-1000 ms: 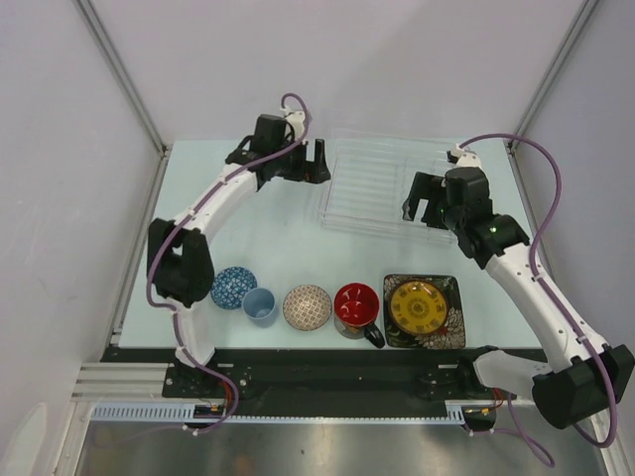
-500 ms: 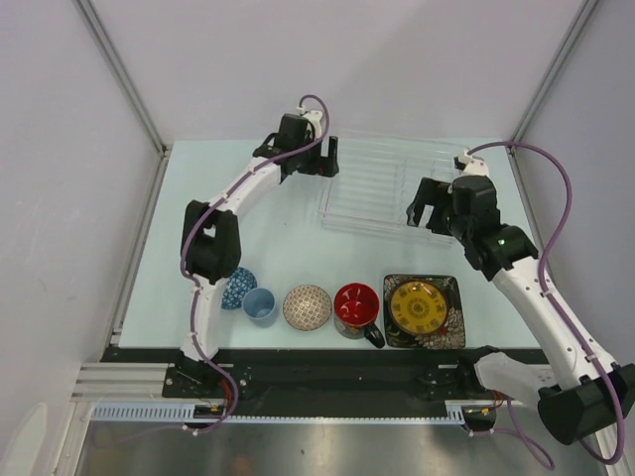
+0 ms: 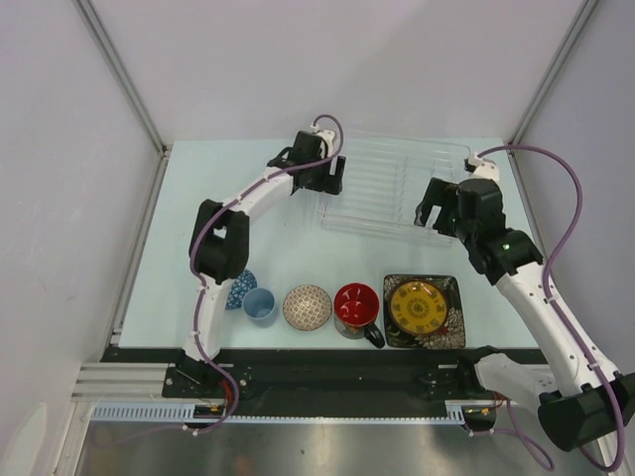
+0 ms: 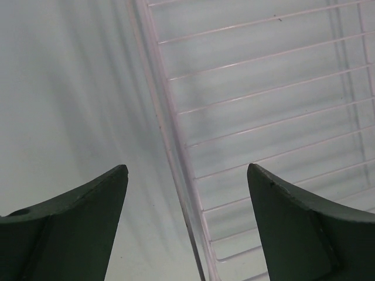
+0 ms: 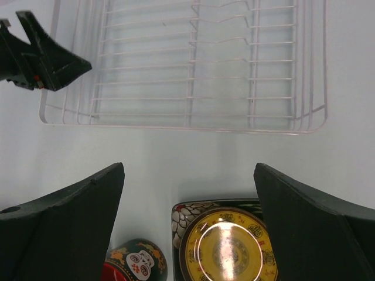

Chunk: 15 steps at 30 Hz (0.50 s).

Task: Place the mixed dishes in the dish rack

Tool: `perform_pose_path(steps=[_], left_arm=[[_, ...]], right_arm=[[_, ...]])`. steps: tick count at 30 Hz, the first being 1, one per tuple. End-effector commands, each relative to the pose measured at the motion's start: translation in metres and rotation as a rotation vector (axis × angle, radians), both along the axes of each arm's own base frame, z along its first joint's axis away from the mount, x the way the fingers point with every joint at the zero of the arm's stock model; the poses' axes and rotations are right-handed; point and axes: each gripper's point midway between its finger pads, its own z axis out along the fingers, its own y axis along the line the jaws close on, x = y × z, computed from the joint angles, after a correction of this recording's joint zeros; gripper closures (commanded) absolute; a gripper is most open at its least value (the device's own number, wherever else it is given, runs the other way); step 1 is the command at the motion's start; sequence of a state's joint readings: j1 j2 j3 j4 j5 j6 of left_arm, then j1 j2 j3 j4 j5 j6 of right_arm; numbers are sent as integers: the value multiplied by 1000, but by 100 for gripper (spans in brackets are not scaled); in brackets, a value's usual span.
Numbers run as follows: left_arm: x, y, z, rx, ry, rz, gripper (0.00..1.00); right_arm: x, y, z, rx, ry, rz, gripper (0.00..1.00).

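The clear dish rack (image 3: 392, 183) lies at the back of the table. My left gripper (image 3: 334, 175) is open at the rack's left edge. In the left wrist view its jaws (image 4: 187, 170) straddle the rim of the rack (image 4: 263, 88) without touching it. My right gripper (image 3: 433, 214) hangs open over the rack's near right edge, with nothing in it (image 5: 188, 170). Along the front stand the blue patterned bowl (image 3: 239, 290), partly behind my left arm, the light-blue cup (image 3: 260, 305), the beige bowl (image 3: 308, 306), the red-inside mug (image 3: 355, 303) and the yellow plate (image 3: 418, 306) on the black square plate (image 3: 449, 329).
The right wrist view shows the rack (image 5: 187, 64), the left gripper's fingers (image 5: 44, 52) at its corner, the mug (image 5: 136, 262) and the yellow plate (image 5: 228, 249) on the square plate (image 5: 184, 219). Grey walls enclose the table on three sides.
My left arm has swung right until its gripper reached the rack's left edge, and its elbow now covers part of the blue bowl. My right gripper has drifted slightly right.
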<state>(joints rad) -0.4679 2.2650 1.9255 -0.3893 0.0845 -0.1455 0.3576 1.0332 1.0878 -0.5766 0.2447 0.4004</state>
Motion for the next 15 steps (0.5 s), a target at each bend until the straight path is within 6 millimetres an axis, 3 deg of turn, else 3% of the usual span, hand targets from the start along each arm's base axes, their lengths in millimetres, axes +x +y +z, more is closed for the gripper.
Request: perform_pose_path(steps=[1, 4, 5, 6, 8, 10, 15], left_arm=[[6, 15, -1, 19, -5, 12, 15], [0, 32, -11, 29, 23, 35, 21], [1, 34, -2, 23, -3, 40, 23], [-3, 45, -11, 47, 9, 56, 30], [-4, 51, -1, 42, -19, 70, 40], [-7, 63, -5, 59, -12, 99, 53], [-18, 75, 5, 74, -29, 116, 56]], right_arm=[[5, -27, 2, 66, -8, -110, 0], [10, -34, -1, 150, -10, -109, 0], [12, -37, -1, 154, -13, -116, 0], [14, -41, -1, 154, -18, -123, 1], [16, -43, -3, 142, -14, -130, 1], [17, -48, -8, 128, -6, -146, 1], [27, -60, -28, 115, 26, -190, 1]])
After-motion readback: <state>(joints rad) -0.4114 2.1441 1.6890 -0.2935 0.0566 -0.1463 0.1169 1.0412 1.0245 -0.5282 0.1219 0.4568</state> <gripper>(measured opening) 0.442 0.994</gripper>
